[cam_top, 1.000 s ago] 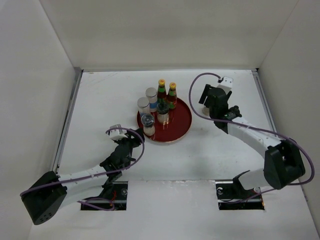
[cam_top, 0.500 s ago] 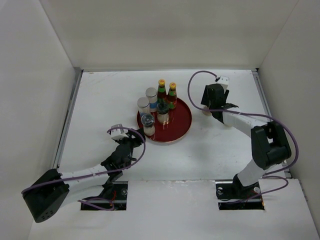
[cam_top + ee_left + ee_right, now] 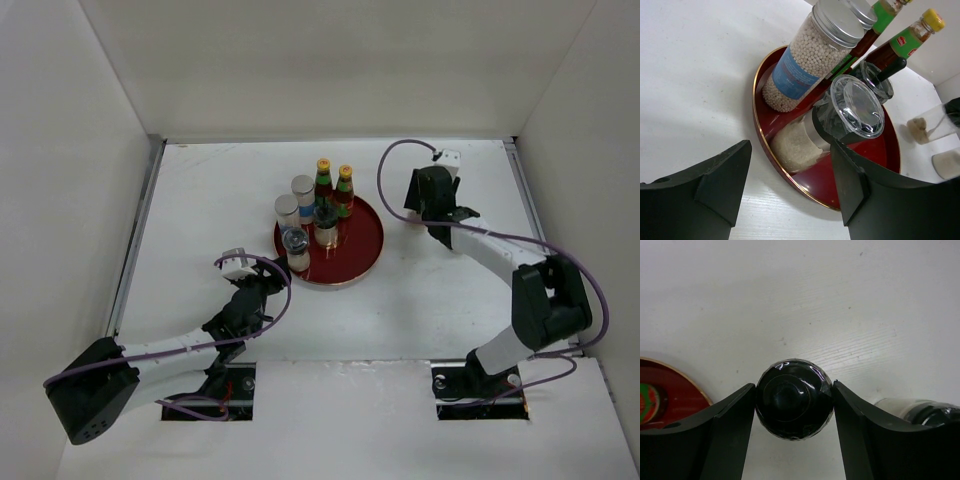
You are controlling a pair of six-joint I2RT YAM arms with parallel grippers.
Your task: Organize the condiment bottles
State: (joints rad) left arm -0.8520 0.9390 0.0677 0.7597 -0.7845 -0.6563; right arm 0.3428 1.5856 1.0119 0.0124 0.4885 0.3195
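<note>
Surroundings: white table (image 3: pixel 200 200), boxed in by plain white walls (image 3: pixel 330 60) on three sides.
Red tray (image 3: pixel 365 245): round, gold-rimmed, mid-table, between the two arms.
Far edge of tray: two red sauce bottles (image 3: pixel 323 185) with green necks and yellow caps, upright, side by side.
Left part of tray: two grey-topped shakers (image 3: pixel 303 190), one filled with pale beads behind a blue label.
Near part of tray: clear-lidded jar (image 3: pixel 840 115) of white grains, with a smaller dark-topped jar (image 3: pixel 877 82) just behind it.
Left gripper (image 3: pixel 790 145): jaws spread, nothing between them, low by the tray's near-left rim, facing the clear-lidded jar.
Right gripper (image 3: pixel 794 387): off the tray, to its right, fingers pressed against both sides of a round cap, pinching it.
Black-capped bottle (image 3: pixel 794 407): between those fingers, near the tray's right rim, over bare table; contact with the table not discernible.
Second pale bottle (image 3: pixel 920 412): dark-capped, on the table just beside the right finger, outside the tray.
</note>
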